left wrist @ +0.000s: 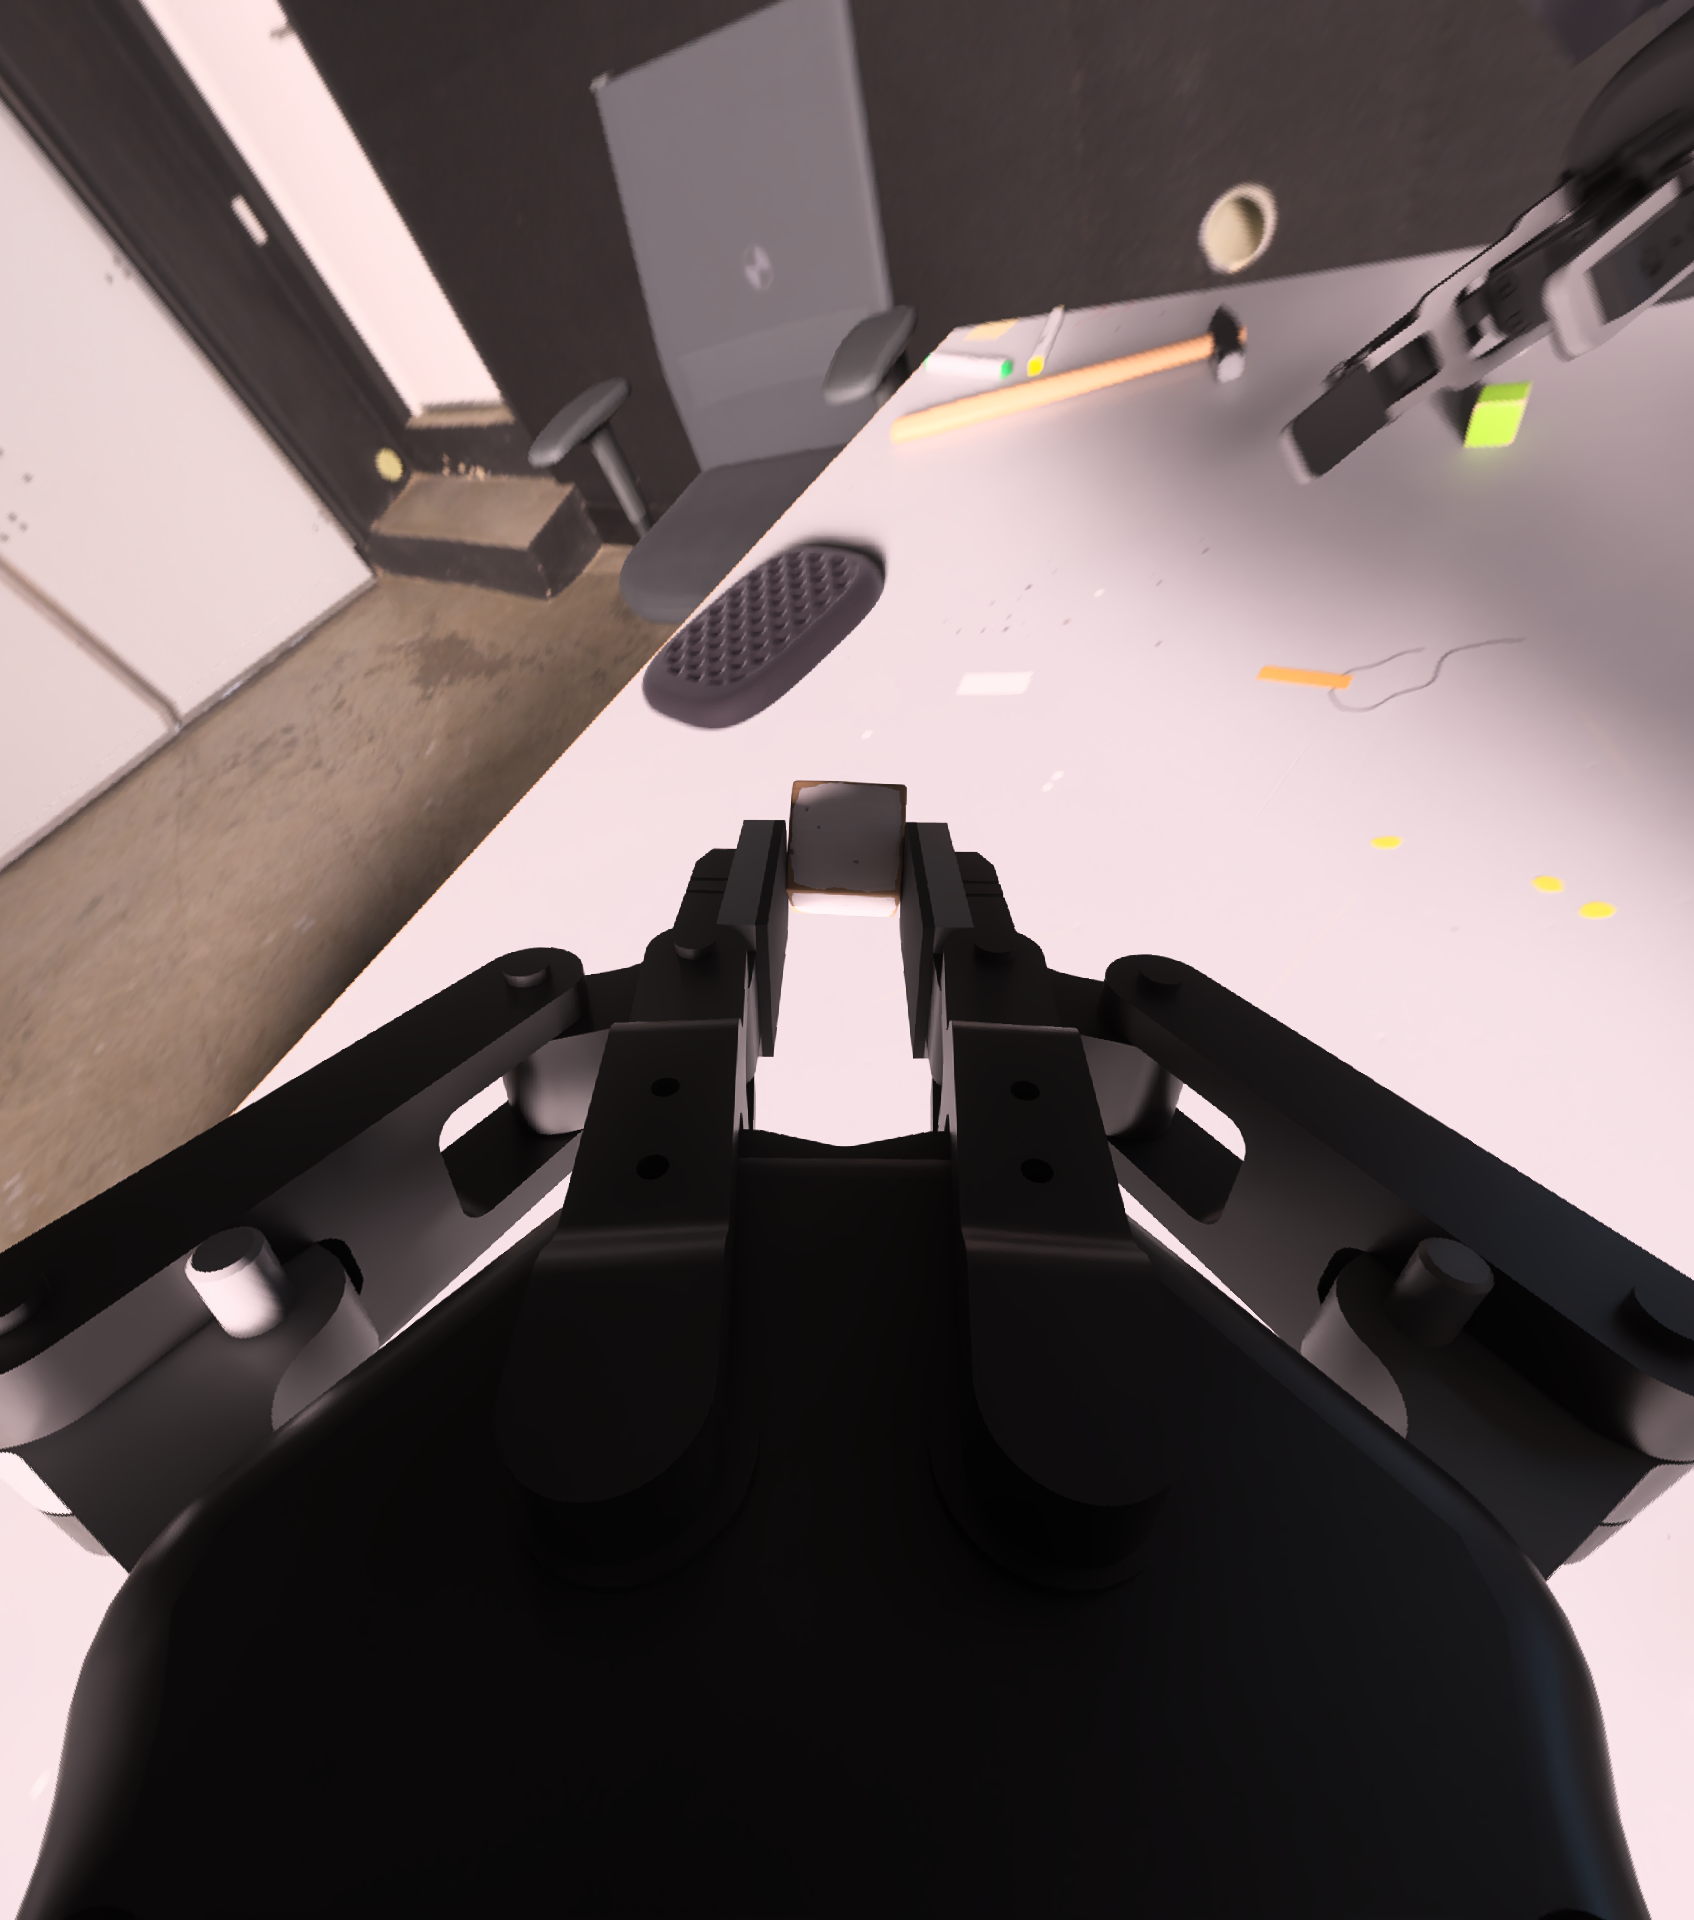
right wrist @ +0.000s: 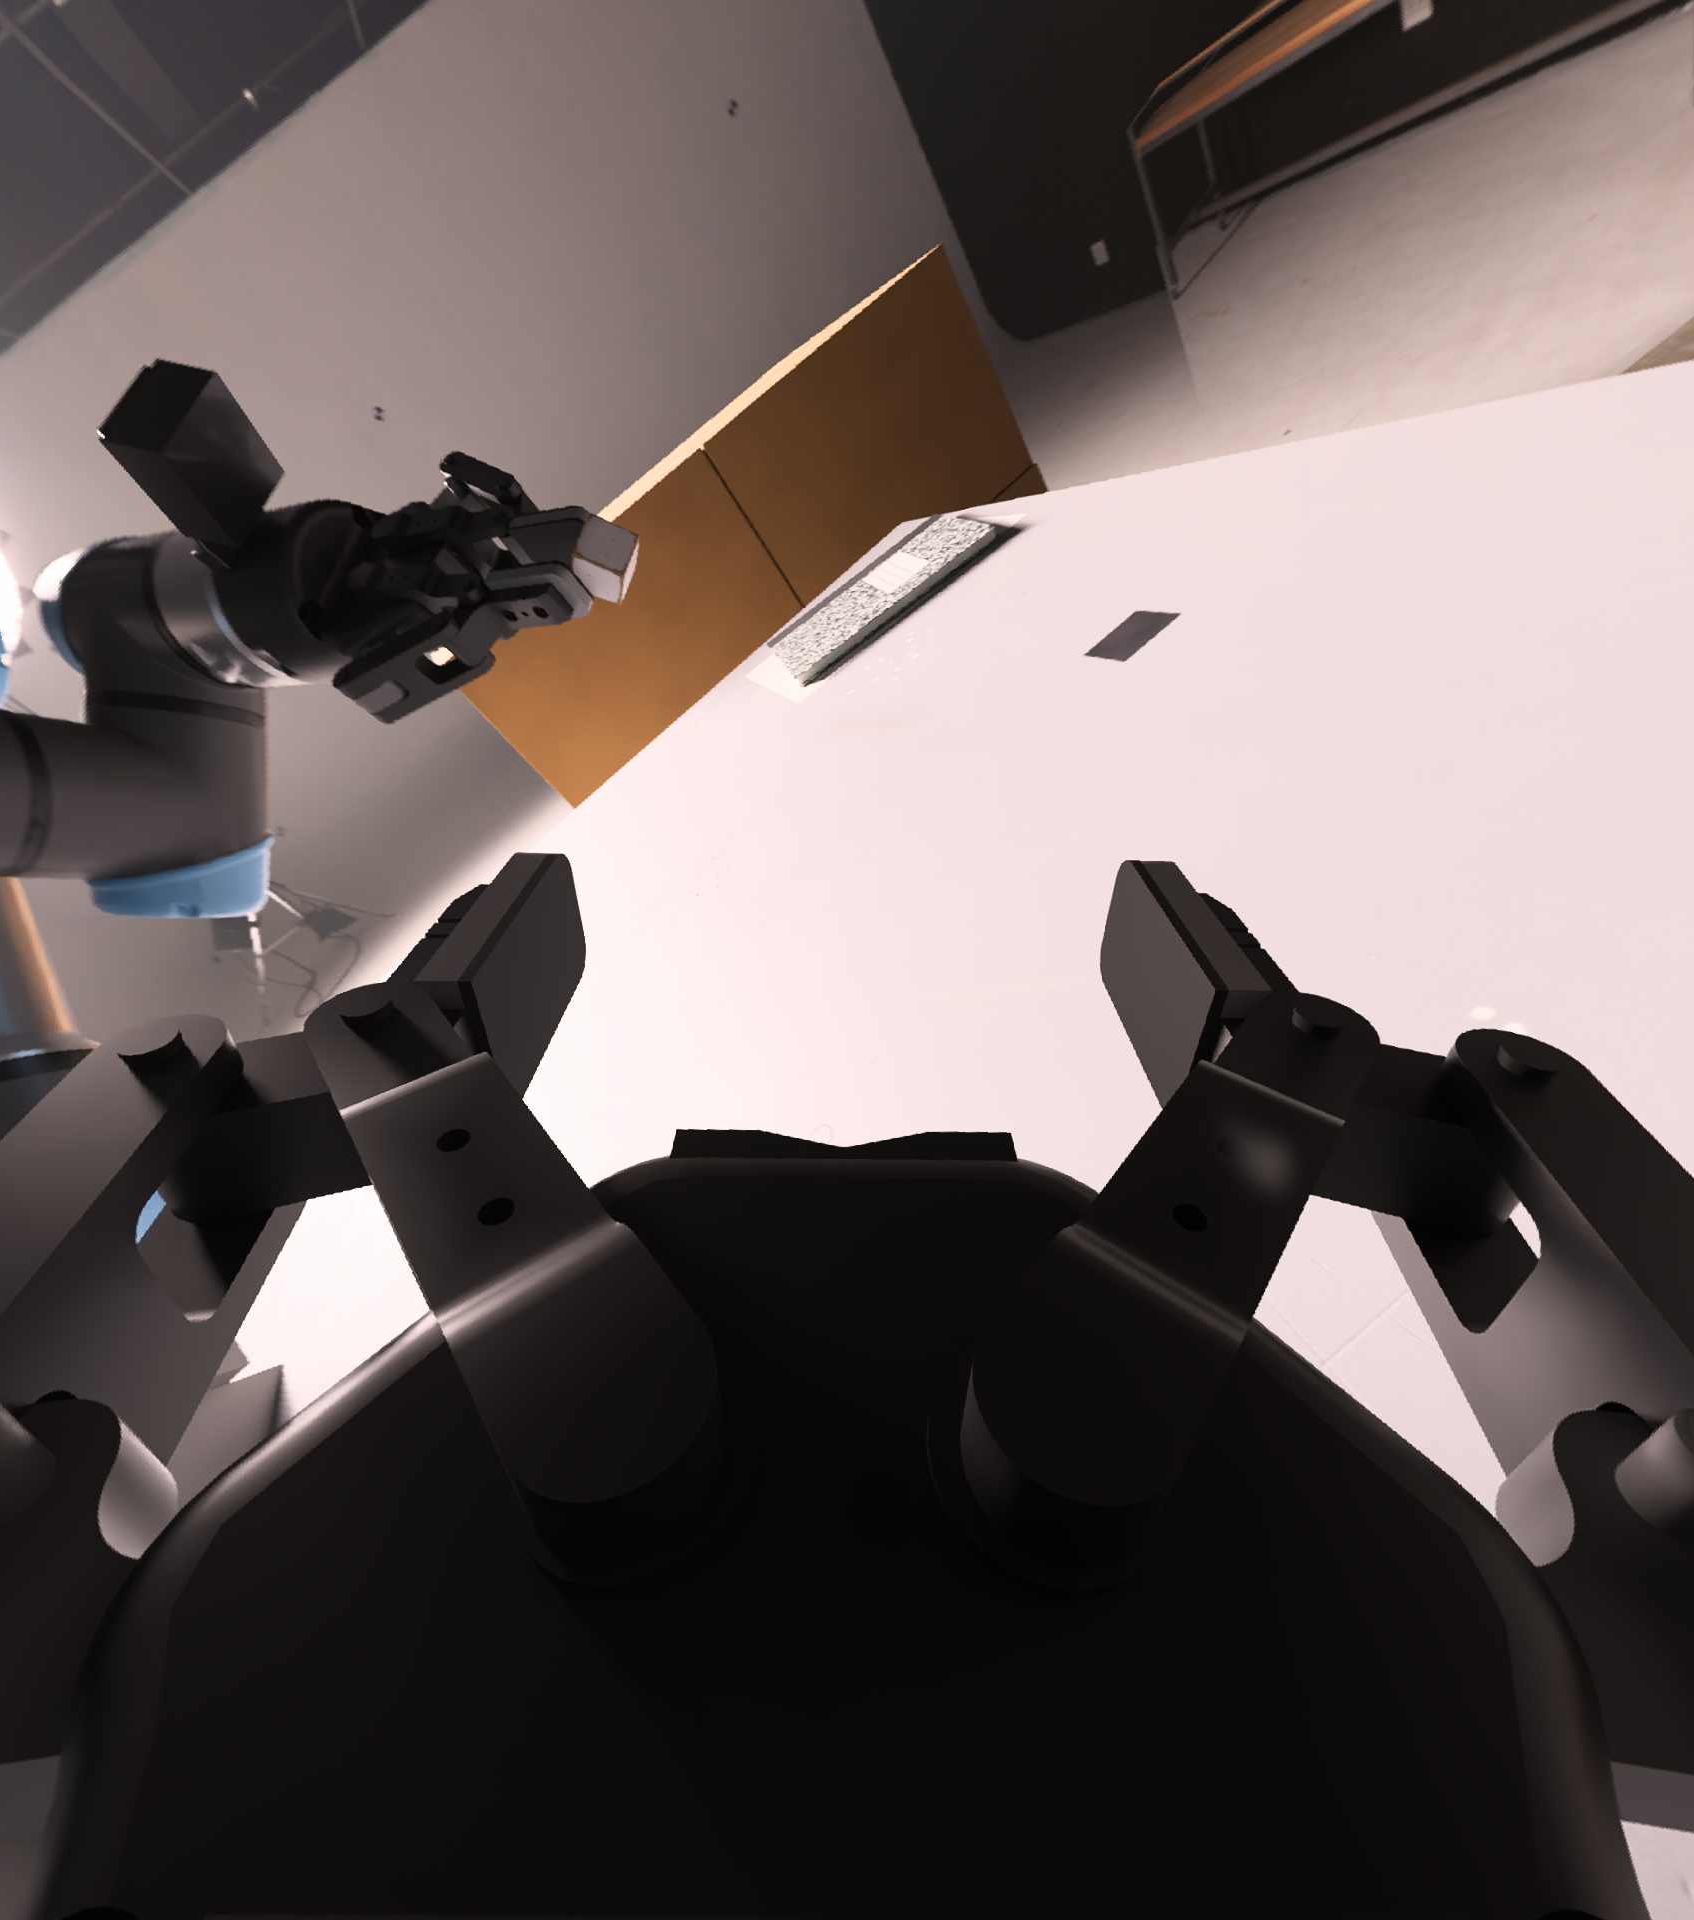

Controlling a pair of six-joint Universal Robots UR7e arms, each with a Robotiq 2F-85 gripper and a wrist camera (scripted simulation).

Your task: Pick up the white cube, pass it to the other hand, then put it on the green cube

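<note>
Above the tabletop (left wrist: pixel 1134 727), left gripper (left wrist: pixel 845 862) jaws clamp the rigid, light white cube (left wrist: pixel 845 836); right gripper (right wrist: pixel 843 935) jaws gape empty; grasp its 2 exposed faces.

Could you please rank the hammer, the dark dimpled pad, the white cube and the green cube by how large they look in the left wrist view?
1. hammer, longest
2. dark dimpled pad
3. white cube, held in the left gripper
4. green cube

The white cube sits much nearer the camera, so its lead over the green one is unsure.
</note>
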